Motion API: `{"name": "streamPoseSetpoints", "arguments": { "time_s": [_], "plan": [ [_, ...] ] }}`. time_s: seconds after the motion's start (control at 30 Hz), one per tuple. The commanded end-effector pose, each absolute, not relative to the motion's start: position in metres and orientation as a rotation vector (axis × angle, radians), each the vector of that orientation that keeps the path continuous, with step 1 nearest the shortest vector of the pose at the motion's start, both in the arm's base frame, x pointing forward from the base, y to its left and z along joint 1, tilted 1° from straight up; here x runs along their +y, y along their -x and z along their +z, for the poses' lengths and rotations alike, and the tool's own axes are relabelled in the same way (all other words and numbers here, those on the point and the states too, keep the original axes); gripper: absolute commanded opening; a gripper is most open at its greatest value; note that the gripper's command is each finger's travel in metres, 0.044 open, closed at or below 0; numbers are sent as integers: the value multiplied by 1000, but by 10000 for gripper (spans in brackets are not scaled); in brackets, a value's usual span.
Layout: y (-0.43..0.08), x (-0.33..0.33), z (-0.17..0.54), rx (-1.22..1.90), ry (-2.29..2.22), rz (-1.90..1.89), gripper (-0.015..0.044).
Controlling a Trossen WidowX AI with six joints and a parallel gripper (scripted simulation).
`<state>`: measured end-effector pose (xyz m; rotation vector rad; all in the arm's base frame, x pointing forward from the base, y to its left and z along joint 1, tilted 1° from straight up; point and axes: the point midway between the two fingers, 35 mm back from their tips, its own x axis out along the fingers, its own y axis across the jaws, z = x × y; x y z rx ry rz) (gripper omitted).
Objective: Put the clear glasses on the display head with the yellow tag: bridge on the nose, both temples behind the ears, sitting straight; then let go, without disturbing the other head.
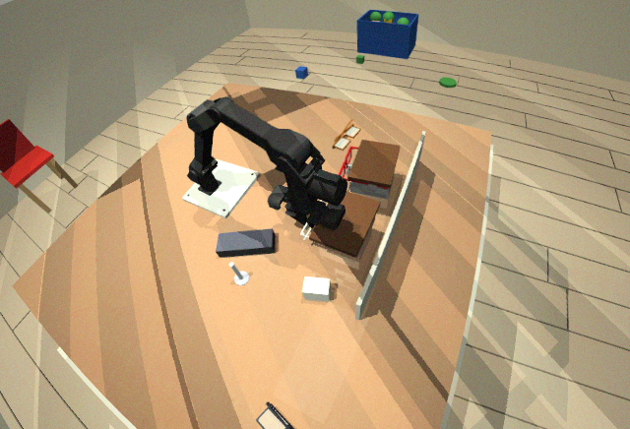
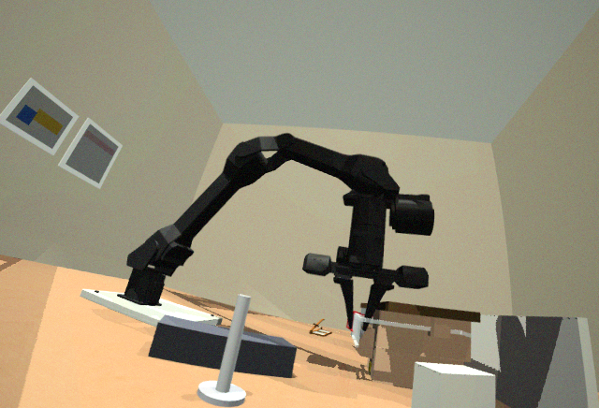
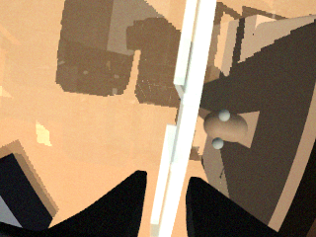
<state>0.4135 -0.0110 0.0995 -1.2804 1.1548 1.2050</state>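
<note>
The clear glasses (image 1: 305,231) (image 2: 357,334) (image 3: 194,99) are at the face of the near display head (image 1: 350,225) (image 2: 403,350). In the wrist view the front frame crosses in front of the nose (image 3: 232,127), slightly slanted. In the exterior view the near temple runs back along the side of the head and shows again past the ear; the far temple is hidden. A small yellow tag (image 2: 370,366) shows low on this head's front. My gripper (image 2: 358,327) (image 3: 166,184) is slightly open, fingertips on either side of the front frame with narrow gaps.
The other head (image 1: 375,162) stands beside it with red glasses (image 1: 346,162). A grey panel (image 1: 397,220) stands behind both. Orange glasses (image 1: 347,133) (image 2: 319,329), a dark case (image 1: 245,242) (image 2: 220,350), a post stand (image 1: 241,277) (image 2: 232,345) and a white box (image 1: 316,287) (image 2: 452,386) are around.
</note>
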Motion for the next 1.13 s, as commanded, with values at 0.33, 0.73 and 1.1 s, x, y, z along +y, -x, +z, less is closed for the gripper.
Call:
{"name": "streamPoseSetpoints", "arguments": {
  "time_s": [0.33,0.73,1.1],
  "plan": [
    [-412,-11,128,1162,1276,1205,107],
    [-394,-12,134,1164,1276,1206,107],
    [-360,-14,142,1166,1274,1208,107]
  ]
}}
